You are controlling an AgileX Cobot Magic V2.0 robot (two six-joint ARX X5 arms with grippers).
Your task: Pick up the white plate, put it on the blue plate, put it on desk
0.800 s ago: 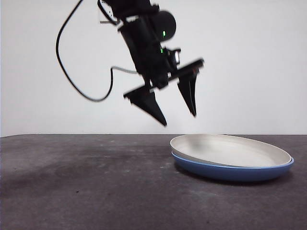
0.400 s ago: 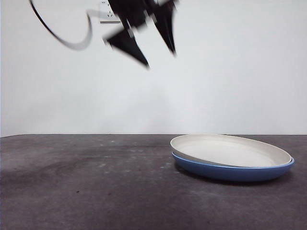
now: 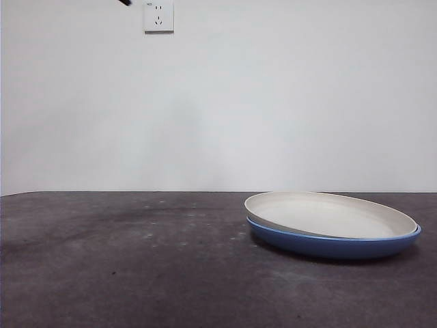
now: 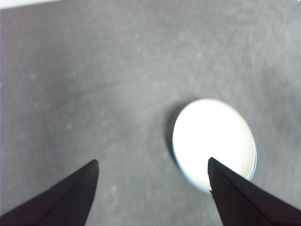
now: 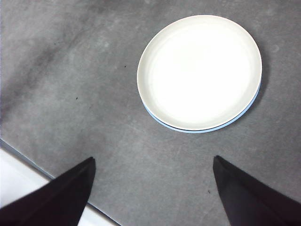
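I see a matte cream-white plate [image 3: 331,214] over a glossy medium-blue plate [image 3: 334,244] with a thin paler rim. The worktop [image 3: 123,266] is dark grey-brown, mottled and faintly speckled. Both tools, left [image 4: 153,162] and right [image 5: 154,160], are plain black.

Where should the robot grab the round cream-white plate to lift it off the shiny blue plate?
Probably by the rim. The round cream-white plate is wide, shallow and smooth, so only its thin edge offers a hold. It sits tilted on the glossy blue plate; in the front view its left edge rides higher, leaving room for a jaw underneath. Coming down from above on that side looks best.
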